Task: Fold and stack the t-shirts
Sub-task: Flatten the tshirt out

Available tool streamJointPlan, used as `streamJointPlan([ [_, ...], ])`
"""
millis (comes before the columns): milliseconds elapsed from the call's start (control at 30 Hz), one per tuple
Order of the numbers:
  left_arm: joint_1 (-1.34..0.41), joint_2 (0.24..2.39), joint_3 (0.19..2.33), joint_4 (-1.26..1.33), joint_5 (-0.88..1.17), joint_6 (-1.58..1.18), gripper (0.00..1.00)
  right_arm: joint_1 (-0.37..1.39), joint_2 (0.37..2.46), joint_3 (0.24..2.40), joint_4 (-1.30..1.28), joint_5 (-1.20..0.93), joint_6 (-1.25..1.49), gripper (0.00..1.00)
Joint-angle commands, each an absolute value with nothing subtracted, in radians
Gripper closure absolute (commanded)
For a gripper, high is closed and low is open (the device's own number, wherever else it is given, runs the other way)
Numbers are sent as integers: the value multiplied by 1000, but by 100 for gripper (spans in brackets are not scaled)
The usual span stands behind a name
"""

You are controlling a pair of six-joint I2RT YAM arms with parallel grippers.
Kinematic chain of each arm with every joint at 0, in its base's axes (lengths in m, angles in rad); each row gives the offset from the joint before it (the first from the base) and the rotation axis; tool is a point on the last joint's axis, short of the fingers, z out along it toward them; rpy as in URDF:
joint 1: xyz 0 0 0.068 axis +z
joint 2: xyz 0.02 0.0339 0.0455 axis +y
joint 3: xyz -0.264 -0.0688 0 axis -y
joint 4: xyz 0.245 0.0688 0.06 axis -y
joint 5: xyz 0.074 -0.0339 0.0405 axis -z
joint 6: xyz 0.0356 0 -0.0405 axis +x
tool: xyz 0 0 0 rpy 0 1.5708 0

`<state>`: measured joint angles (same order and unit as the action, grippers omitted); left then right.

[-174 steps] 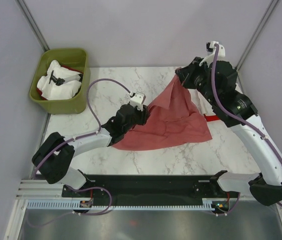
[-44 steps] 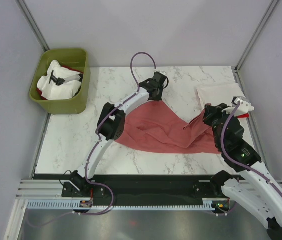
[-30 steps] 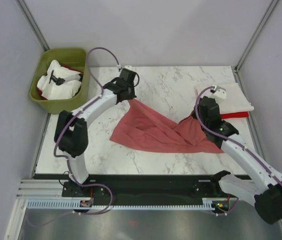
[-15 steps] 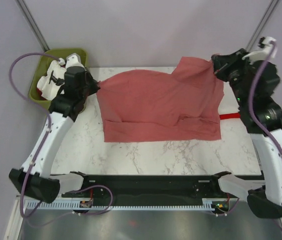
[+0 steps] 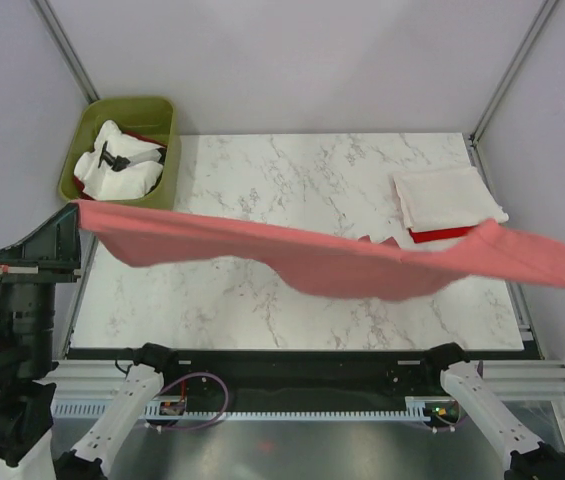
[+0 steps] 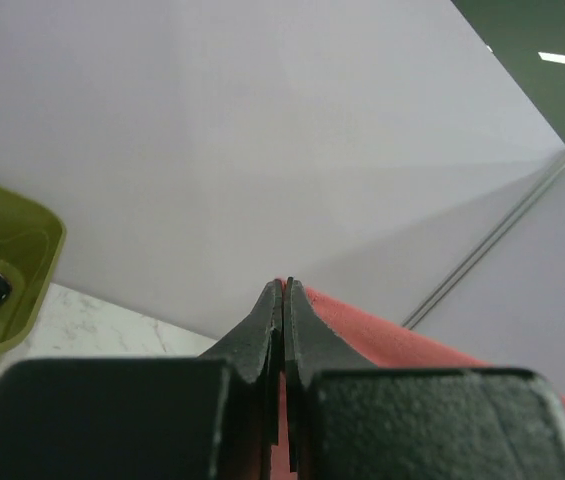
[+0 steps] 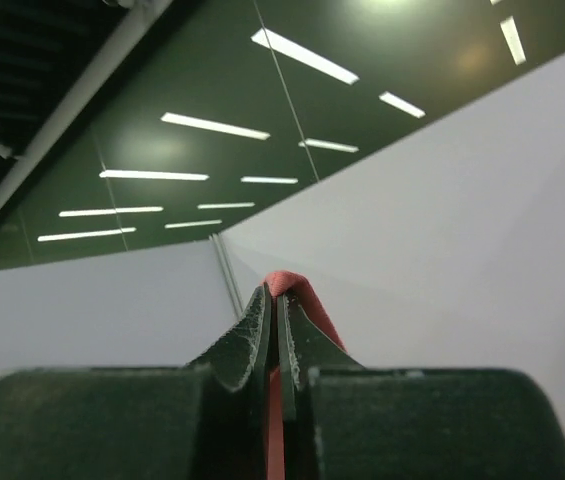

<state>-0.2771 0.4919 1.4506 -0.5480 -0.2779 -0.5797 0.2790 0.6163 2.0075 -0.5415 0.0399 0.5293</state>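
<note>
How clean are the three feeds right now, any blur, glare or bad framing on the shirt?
Top external: salmon-red shirt stretched near the lens, edges soft; left arm looms at the frame's left, its right end runs off frame. Left wrist: left hand sharp, even light on a plain wall. Right wrist: right hand aims at bright ceiling strip lights, cloth not washed out.

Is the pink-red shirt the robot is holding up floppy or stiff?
Probably floppy: the salmon-red shirt sags in the middle between the left gripper and the right gripper. It is likely light too, since small fingertip pinches alone seem to hold it in the air.
</note>
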Motion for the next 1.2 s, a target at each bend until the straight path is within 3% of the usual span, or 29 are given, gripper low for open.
streamJointPlan([
  [0,-276,551,1480,-609,-279,-609,98,278,644,2031,-540,47,492,100],
  [200,-276,754,1618,-612,-345,-598,98,278,781,1997,-493,83,503,100],
  [367,-276,992,1686,-555,-402,-565,98,279,866,1780,-342,155,506,100],
  [600,-262,1402,1881,-442,-465,-525,98,279,1202,1640,-45,103,603,100],
  [700,-210,1557,2036,-440,-431,-540,98,279,1378,1776,-40,31,630,100],
  [833,-138,1644,2238,-425,-362,-532,98,264,1639,2353,-282,-55,588,100],
  [933,-88,1614,2258,-367,-289,-547,98,184,1716,2536,-290,-176,693,100],
  [1067,-71,1519,2021,-149,-181,-655,98,40,1709,2439,-119,-337,913,100],
  [1167,-71,1549,2005,-126,-118,-649,98,-35,1736,2359,-28,-445,1020,100],
])
